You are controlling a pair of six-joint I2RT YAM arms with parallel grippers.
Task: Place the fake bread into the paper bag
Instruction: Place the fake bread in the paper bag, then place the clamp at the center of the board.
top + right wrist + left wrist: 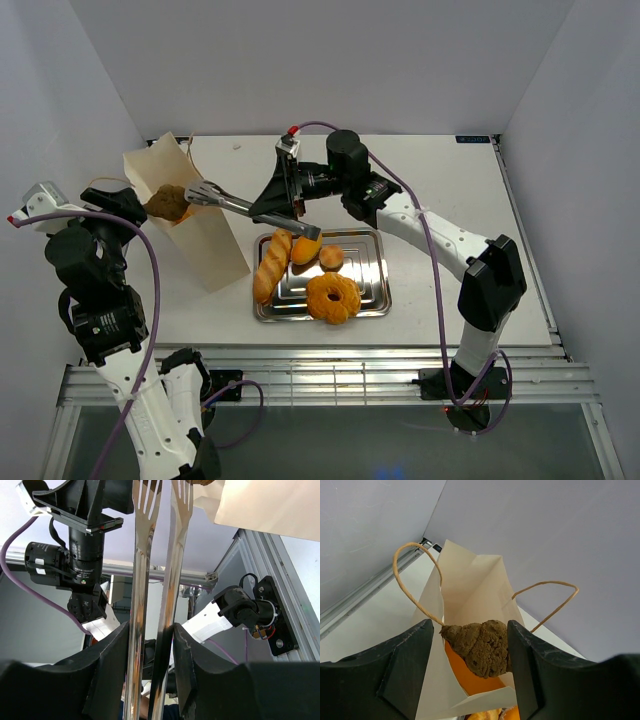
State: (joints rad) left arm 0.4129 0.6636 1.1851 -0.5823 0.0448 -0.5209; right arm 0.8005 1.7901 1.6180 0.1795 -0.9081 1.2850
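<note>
The paper bag (200, 235) leans at the left of the table with its mouth open up-left. My right gripper (291, 212) is shut on the metal tongs (235, 205). The tongs' tips hold a dark-brown pastry (167, 203) at the bag's mouth. In the left wrist view the pastry (482, 647) hangs over the open bag (470, 580), with an orange loaf (470, 675) inside. My left gripper (470, 625) is open, just in front of the bag's mouth. In the right wrist view my gripper (152, 630) clamps the tongs (142, 555) beside the bag (270, 505).
A steel tray (372, 272) in the middle holds a baguette (268, 268), two rolls (305, 250) and a ring doughnut (333, 297). The bag's cord handles (407, 580) arch beside my left gripper. White walls enclose the table on three sides.
</note>
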